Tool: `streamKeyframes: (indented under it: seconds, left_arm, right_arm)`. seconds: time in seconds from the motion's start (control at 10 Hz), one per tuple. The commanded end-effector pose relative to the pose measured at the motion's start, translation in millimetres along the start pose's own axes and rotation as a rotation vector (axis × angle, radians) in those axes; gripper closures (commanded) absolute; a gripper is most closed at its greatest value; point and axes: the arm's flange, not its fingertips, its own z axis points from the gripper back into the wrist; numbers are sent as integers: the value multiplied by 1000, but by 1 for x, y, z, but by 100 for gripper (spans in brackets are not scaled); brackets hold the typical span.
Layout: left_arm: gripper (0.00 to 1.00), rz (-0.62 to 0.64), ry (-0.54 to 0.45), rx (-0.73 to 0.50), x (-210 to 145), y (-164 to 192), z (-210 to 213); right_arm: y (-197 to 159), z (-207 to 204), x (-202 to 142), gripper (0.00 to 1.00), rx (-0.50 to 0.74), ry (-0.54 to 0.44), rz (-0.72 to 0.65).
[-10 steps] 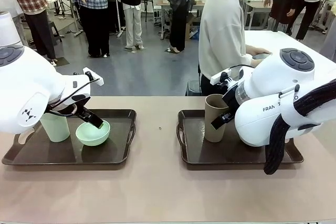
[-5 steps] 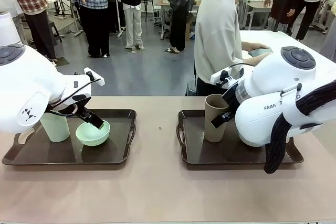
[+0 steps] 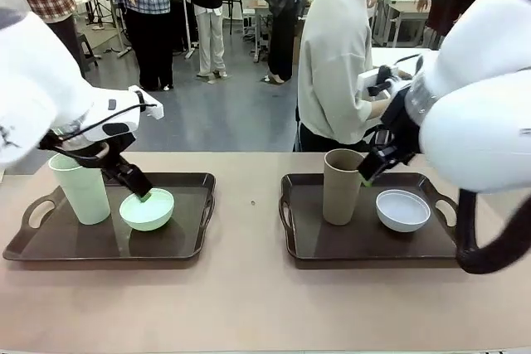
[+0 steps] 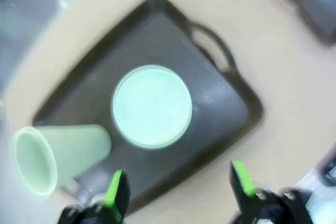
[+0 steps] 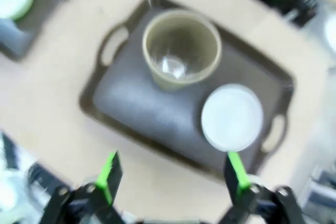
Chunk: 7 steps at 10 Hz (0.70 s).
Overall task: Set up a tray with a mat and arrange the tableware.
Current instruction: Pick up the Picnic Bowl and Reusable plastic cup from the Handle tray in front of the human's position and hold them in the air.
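On the left dark tray (image 3: 187, 238) stand a tall mint-green tumbler (image 3: 83, 190) and a small green bowl (image 3: 148, 210). My left gripper (image 3: 137, 186) hangs open well above the tray; from the left wrist I look down on the bowl (image 4: 152, 106) and tumbler (image 4: 58, 156) past my open left gripper (image 4: 178, 187). The right tray (image 3: 332, 248) carries a brown tumbler (image 3: 341, 186) and a pale bowl (image 3: 403, 210). My right gripper (image 3: 371, 170) is open above them, and the right wrist view shows tumbler (image 5: 181, 48) and bowl (image 5: 232, 116). I cannot tell a mat from the dark tray floors.
A person in a pale top (image 3: 336, 55) stands at the table's far side behind the right tray, turned sideways. Bare tan tabletop (image 3: 249, 288) runs between and in front of the two trays. Other people stand far back in the room.
Both arms have lifted and pulled back from the trays. The right arm's rise has uncovered the pale bowl. My left gripper has come up off the green bowl.
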Motion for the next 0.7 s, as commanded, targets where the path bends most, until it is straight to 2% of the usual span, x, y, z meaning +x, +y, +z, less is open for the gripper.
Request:
streamKeyframes:
  seconds: [0.0,0.1,0.3,0.4,0.5,0.6]
  left_arm:
    - [0,39,99,-47,-15,-10,41]
    - [0,84,112,-56,-32,-11,55]
    - [0,166,58,-41,-51,-3,66]
    - [0,178,37,-11,-53,2,64]
    - [0,73,87,-51,-36,-4,67]
    - [0,73,87,-51,-36,-4,67]
  right_arm:
    - [13,21,-48,0,11,57,-49]
    - [28,26,-73,0,6,55,-37]
    - [33,20,-114,0,47,67,-71]
    - [26,14,-112,0,37,58,-100]
    - [24,60,-46,0,13,77,-33]
    - [24,60,-46,0,13,77,-33]
